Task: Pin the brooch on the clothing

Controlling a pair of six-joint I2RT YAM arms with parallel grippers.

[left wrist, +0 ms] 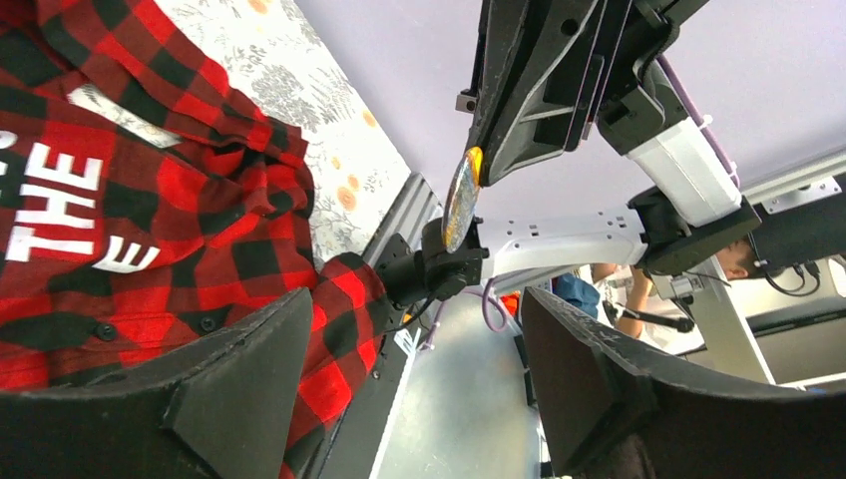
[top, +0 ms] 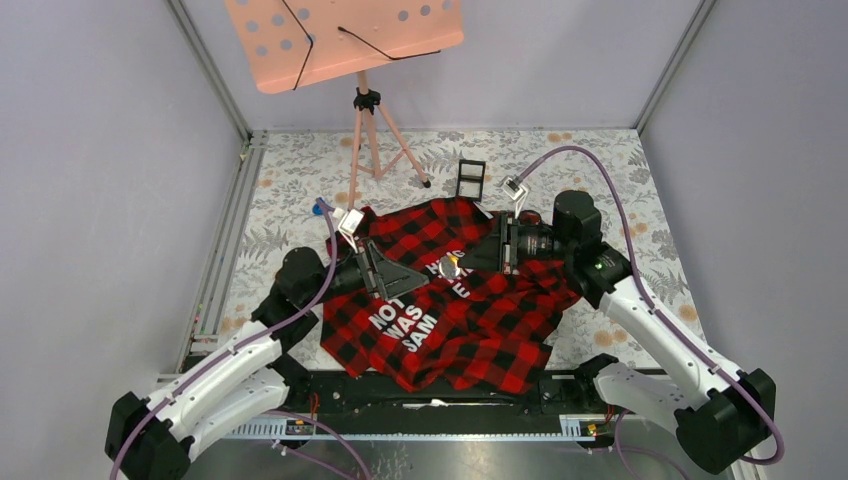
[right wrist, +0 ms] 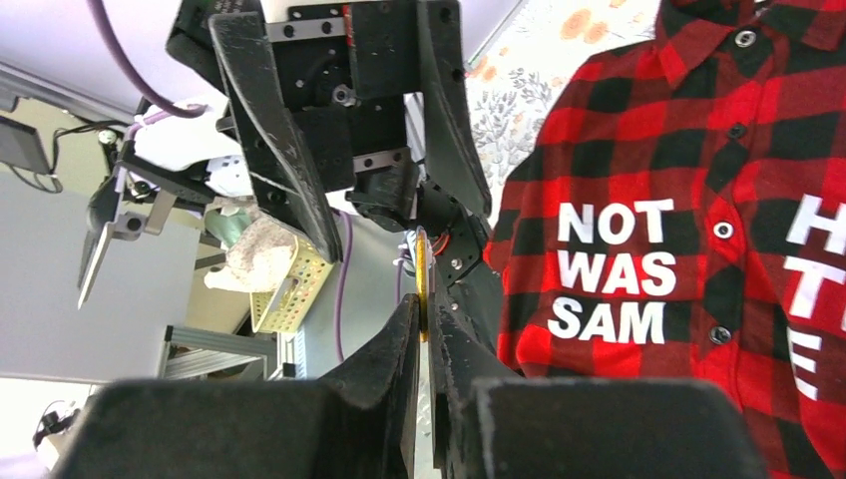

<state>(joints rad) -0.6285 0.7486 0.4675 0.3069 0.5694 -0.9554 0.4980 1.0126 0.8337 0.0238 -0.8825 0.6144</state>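
The red-and-black check shirt [top: 470, 325] with white letters lies spread on the table; it also shows in the left wrist view [left wrist: 150, 200] and the right wrist view [right wrist: 698, 200]. My right gripper [top: 468, 262] is shut on the small round brooch [top: 450, 267] and holds it above the shirt's middle. In the right wrist view the brooch [right wrist: 421, 279] is edge-on between the closed fingertips of my right gripper [right wrist: 423, 314]. My left gripper [top: 400, 275] is open and empty, facing the brooch from the left. In the left wrist view my left gripper [left wrist: 414, 369] stands wide, with the brooch [left wrist: 461, 200] ahead of it.
A pink music stand [top: 345, 40] stands at the back. A small black square frame box [top: 470, 178] lies behind the shirt. A small blue object [top: 322, 208] lies at the shirt's left. The table has a floral cover [top: 620, 170].
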